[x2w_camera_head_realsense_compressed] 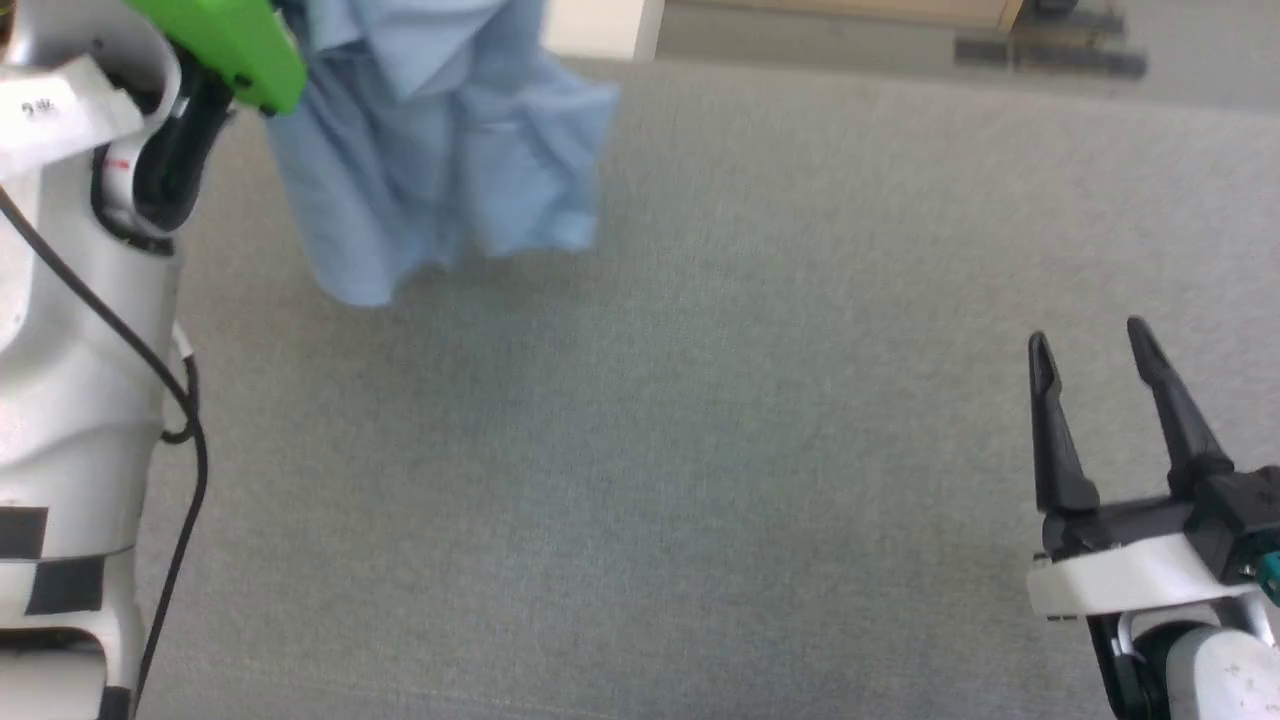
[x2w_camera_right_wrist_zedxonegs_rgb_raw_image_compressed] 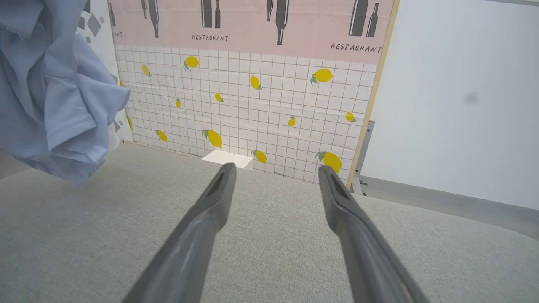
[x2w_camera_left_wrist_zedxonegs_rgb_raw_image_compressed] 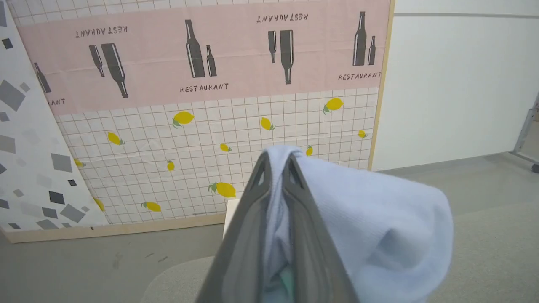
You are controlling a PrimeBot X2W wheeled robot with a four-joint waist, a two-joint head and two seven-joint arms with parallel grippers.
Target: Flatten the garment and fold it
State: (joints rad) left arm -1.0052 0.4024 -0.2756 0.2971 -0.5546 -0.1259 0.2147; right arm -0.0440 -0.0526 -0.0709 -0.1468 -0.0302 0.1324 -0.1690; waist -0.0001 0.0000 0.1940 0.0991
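The left gripper is pressed together on a fold of the garment. In the left wrist view the pale blue knit runs up between the two fingers, curls over their tips and bulges out to one side. The right gripper is spread wide with nothing between its fingers, hovering over the desk's near right corner. The head view shows the left arm's green wrist housing raised at the far left, with the garment hanging from beside it in a crumpled bunch above the desk's far left part. The pinch itself is out of sight there. In the right wrist view the shirt's lowest folds appear to hang clear of the grey cloth top, and the spread fingertips point at the far edge. Both wrist views show a wall panel behind the desk, printed with lemons and bottles.
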